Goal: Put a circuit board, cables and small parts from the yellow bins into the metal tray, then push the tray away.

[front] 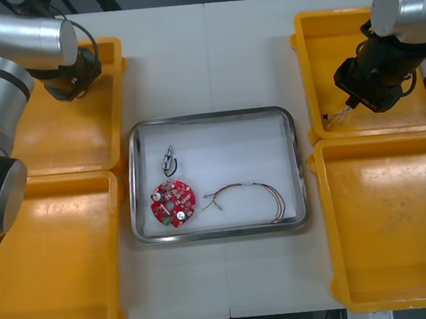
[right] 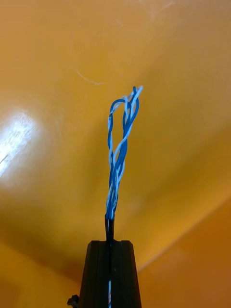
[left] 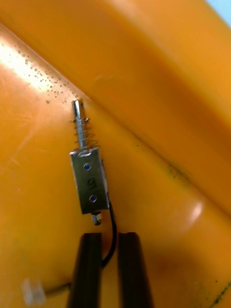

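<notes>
My right gripper [right: 109, 248] is shut on a twisted blue and white cable [right: 119, 149], which sticks out from the fingertips over the orange bin floor. In the front view this gripper [front: 349, 107] hangs over the upper right yellow bin [front: 322, 38], the cable [front: 335, 118] dangling from it. My left gripper [left: 109, 239] is closing on the black lead of a small metal part [left: 89, 179] with a spring and pin, close to the bin wall. It [front: 70, 88] is over the upper left yellow bin [front: 62, 143]. The metal tray [front: 297, 167] holds a round red circuit board [front: 173, 202], a small metal part [front: 168, 161] and a red and yellow cable [front: 250, 196].
Two more yellow bins lie at the lower left [front: 52, 278] and lower right [front: 390, 226]. A small clear plug [left: 32, 290] lies on the bin floor beside my left fingers. Bare table runs beyond the tray's far edge.
</notes>
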You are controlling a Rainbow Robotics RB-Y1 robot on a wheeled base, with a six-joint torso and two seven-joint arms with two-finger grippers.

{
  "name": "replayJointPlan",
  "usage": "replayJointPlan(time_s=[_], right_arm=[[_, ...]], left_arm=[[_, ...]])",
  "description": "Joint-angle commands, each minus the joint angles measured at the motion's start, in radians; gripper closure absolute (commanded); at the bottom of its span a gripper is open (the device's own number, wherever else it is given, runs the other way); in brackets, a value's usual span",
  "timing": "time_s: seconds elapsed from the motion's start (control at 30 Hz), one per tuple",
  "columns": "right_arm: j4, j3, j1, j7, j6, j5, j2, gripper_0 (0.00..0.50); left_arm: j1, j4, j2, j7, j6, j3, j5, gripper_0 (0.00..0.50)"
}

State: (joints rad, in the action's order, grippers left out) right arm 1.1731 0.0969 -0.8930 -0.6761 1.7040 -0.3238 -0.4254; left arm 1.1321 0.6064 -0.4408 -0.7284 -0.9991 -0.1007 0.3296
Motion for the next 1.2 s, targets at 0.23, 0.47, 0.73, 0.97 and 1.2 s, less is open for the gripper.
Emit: replayJointPlan(time_s=[0.23,0.47,0.73,0.97,1.2], right_arm=[[0.266,0.023,0.006,-0.011,0.216,-0.038,-0.084,0.500],[0.433,0.023,0.006,-0.077,0.216,-0.143,-0.118,0.500],[0.658,-0.033,0.036,-0.255,0.216,-0.261,-0.144,0.500],[0.810,-0.131,0.082,-0.378,0.216,-0.334,-0.168,0.500],[0.879,-0.177,0.091,-0.582,0.216,-0.406,-0.177,0.500]], left_arm=[[0.046,0.046,-0.021,0.040,-0.127,0.018,-0.007,0.500],[0.046,0.098,-0.047,0.024,-0.233,0.042,-0.007,0.500],[0.046,0.139,-0.068,0.003,-0.308,0.087,-0.007,0.500],[0.046,0.139,-0.070,-0.003,-0.308,0.088,-0.006,0.500],[0.046,0.139,-0.070,-0.003,-0.312,0.087,0.003,0.500]])
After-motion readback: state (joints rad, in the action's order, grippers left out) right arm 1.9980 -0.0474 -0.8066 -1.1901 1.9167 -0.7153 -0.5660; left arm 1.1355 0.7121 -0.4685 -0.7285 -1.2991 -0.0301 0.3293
